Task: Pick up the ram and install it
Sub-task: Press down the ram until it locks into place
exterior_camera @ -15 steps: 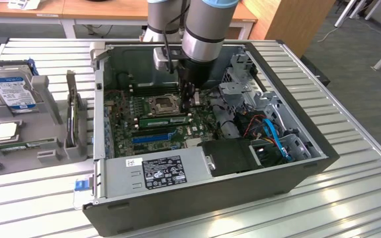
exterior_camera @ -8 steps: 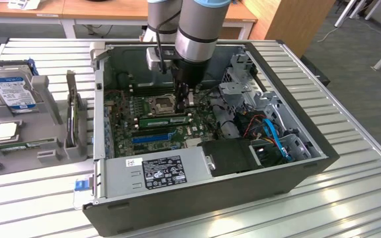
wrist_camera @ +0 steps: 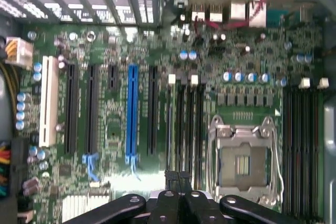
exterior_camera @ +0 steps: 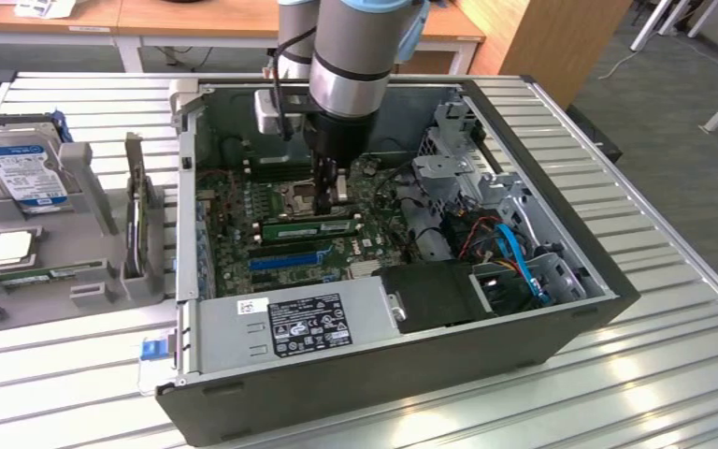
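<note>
Closest to the lens you've got the black metal two-finger gripper (wrist_camera: 178, 174), tips pinched right together with nothing between them that I can see. In the exterior view the gripper (exterior_camera: 330, 201) hangs low inside the dark grey steel computer case (exterior_camera: 396, 374). The ram (exterior_camera: 313, 227), that long flat green circuit-board stick, sits on edge across the green motherboard (wrist_camera: 115, 129), just camera-side of the tips. Can't tell if they're touching its top edge or not

If you're seating it, my take: push straight down with the closed tips, dead in line with the narrow black plastic memory slots (wrist_camera: 184, 119). The stick is thin and rigid, so any sideways lean will probably bend it or jam it rather than click it home. Press one end at a time if it fights you, and steer clear of the square shiny silver processor socket (wrist_camera: 244, 163) right beside the slots. The long glossy blue plastic expansion slot (wrist_camera: 132, 114) is not your target, don't get fooled
</note>
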You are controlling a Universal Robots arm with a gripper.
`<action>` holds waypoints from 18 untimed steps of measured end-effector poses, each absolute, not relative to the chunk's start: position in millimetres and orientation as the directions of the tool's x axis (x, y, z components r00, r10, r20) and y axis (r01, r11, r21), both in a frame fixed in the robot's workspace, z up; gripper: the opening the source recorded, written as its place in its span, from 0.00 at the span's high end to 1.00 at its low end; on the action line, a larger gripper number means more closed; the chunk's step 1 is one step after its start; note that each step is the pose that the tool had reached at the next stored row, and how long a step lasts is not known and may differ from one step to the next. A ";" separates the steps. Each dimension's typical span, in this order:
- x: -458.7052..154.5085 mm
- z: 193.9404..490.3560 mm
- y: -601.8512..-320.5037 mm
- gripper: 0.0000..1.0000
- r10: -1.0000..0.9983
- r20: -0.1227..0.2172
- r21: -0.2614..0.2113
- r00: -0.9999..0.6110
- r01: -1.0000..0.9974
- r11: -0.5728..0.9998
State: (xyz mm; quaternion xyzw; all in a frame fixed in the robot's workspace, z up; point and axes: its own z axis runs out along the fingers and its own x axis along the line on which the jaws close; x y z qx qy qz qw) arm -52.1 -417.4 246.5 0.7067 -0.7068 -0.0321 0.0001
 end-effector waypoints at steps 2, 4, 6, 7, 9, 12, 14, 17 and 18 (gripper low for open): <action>-58.4 246.5 -417.4 0.90 -0.999 -0.045 0.046 -0.001 -0.999 -0.001; -64.2 246.5 -417.4 0.90 -0.999 -0.045 0.046 -0.001 -0.999 -0.001; -69.3 246.5 -417.4 0.90 -0.999 -0.045 0.046 -0.001 -0.999 -0.001; -71.5 246.5 -417.4 0.90 -0.999 -0.045 0.045 -0.001 -0.999 -0.001; -73.2 246.5 -417.3 0.90 -0.999 -0.045 0.045 -0.001 -0.999 -0.001; -73.3 246.5 -417.4 0.90 -0.999 -0.045 0.046 -0.001 -0.999 -0.001; -73.3 246.5 -417.4 0.90 -0.999 -0.045 0.046 -0.001 -0.999 -0.001; -73.6 246.1 -417.6 0.90 -0.999 -0.045 0.045 -0.001 -0.999 -0.001; -73.7 245.7 -417.7 0.90 -0.999 -0.045 0.046 -0.001 -0.999 -0.001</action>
